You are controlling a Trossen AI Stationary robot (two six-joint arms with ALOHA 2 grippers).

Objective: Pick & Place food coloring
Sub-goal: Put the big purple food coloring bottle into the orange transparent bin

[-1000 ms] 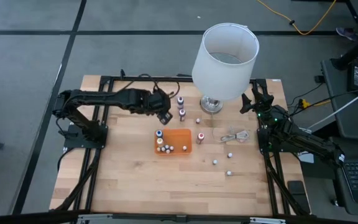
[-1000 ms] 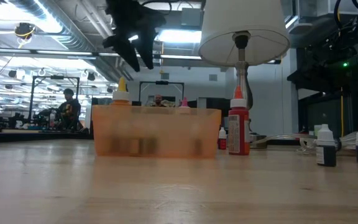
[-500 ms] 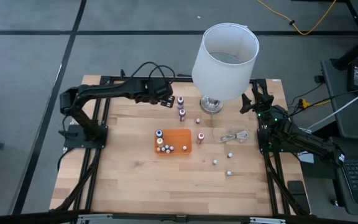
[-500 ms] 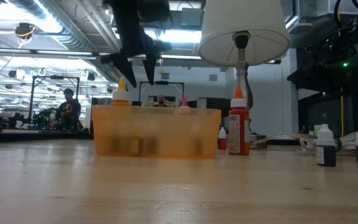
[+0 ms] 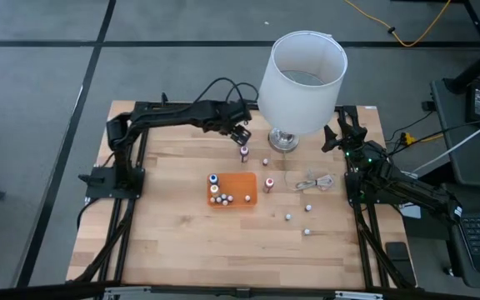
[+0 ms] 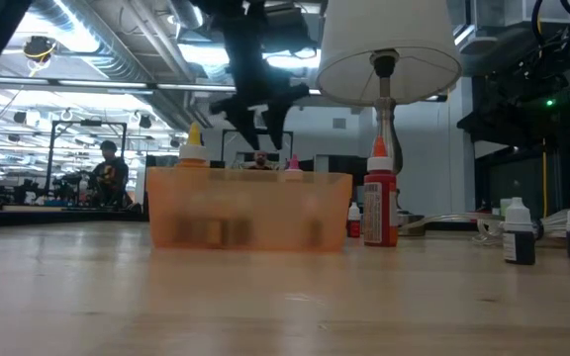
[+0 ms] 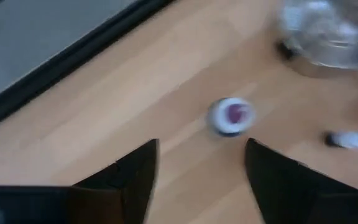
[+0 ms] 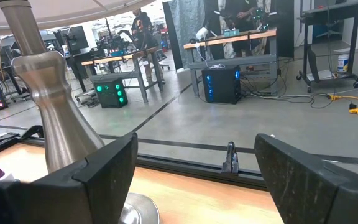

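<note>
From above, the left gripper is reaching over the far side of the wooden table, just beside the lamp. A purple food coloring bottle is standing close to it on the near side. The orange tray in the middle is already holding several bottles, and others are scattered near the coiled white cable. The right gripper is waiting at the far right corner.

From table height, the left gripper is hanging above and behind the tray, carrying nothing. A red bottle is standing beside the tray.

In the left wrist view, the fingers are standing about half open and empty. The purple bottle is lying ahead of them, apart and upright, so I judge the gripper is lining up for a grasp.

In the right wrist view, the fingers are spread wide, holding nothing, facing the lamp stem.
</note>
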